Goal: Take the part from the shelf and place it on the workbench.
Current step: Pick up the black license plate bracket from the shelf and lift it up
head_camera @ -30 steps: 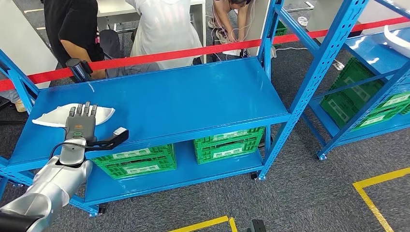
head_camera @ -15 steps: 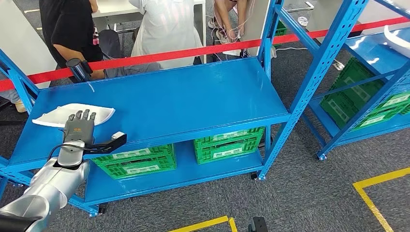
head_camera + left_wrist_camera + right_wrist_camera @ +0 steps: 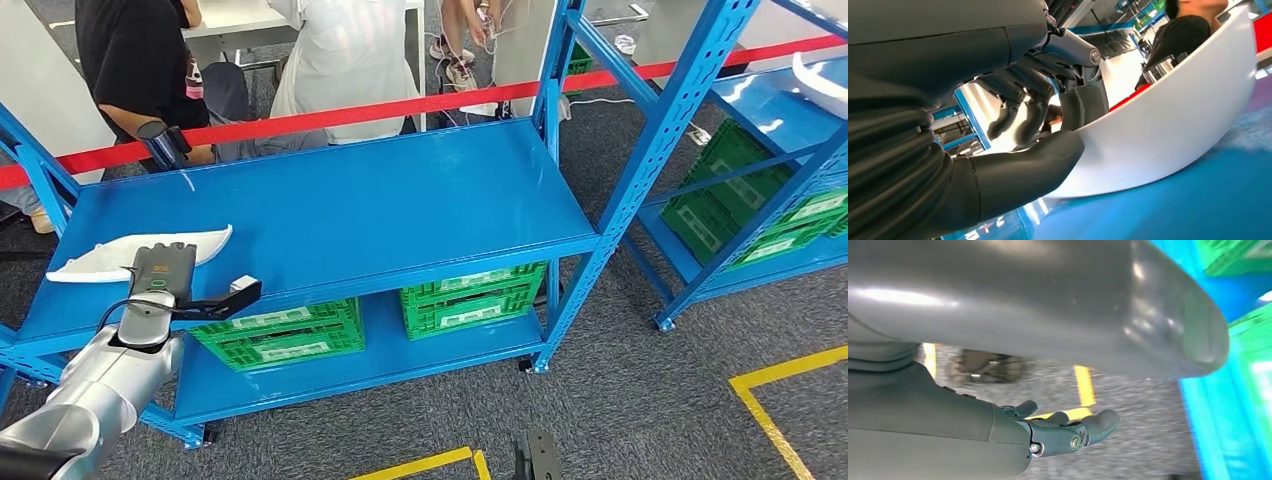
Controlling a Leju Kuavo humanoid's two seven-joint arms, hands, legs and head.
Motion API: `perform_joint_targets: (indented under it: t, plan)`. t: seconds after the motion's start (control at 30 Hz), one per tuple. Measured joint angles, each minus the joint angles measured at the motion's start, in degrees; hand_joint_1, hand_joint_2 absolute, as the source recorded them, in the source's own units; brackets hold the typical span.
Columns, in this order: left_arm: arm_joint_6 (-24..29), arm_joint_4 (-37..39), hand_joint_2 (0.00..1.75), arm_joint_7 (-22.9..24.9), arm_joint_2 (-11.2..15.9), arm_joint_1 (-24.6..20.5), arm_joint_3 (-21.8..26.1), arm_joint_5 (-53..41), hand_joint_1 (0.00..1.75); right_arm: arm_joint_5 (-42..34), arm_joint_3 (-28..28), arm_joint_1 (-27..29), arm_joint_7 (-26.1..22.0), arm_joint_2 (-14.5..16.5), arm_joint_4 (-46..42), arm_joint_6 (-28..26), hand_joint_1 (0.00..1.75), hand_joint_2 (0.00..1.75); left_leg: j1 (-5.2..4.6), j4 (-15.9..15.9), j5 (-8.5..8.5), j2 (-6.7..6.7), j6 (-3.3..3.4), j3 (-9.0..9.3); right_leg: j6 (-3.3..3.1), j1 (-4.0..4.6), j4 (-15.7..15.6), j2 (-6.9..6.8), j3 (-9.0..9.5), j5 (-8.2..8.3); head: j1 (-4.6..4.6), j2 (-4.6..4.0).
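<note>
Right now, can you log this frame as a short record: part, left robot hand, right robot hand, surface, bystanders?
part: white curved part, lying on the shelf top near its left end
left robot hand: left robot hand at the part; in the wrist view its fingers curl over the part's edge with the thumb under it; part not lifted
right robot hand: right robot hand hangs over the floor, fingers curled, holding nothing
surface: blue shelf top
below: green crates on the lower level
bystanders: people behind the red barrier tape
</note>
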Motion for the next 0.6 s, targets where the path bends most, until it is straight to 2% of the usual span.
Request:
perform_joint_targets:
  t: [0.23,0.6]
  plan:
    - [2.2,0.0,1.75,-0.1,0.5,0.3,0.0,-0.9,1.75,-0.9,1.6,-2.3,-4.7,0.0,-0.3,0.8,0.0,0.0,0.0,0.0,0.01,0.0,-0.01,0.01,0.0,0.01,0.0,-0.03,0.01,0.0,-0.01,0.0]
    - [3.6,0.0,1.75,-0.4,0.5,0.3,0.0,-1.5,1.75,-2.1,3.1,-2.8,-2.9,0.0,-0.6,0.4,0.0,0.0,0.0,0.0,0.0,-0.01,-0.01,0.0,0.0,0.0,0.0,-0.03,0.0,-0.01,-0.01,0.0]
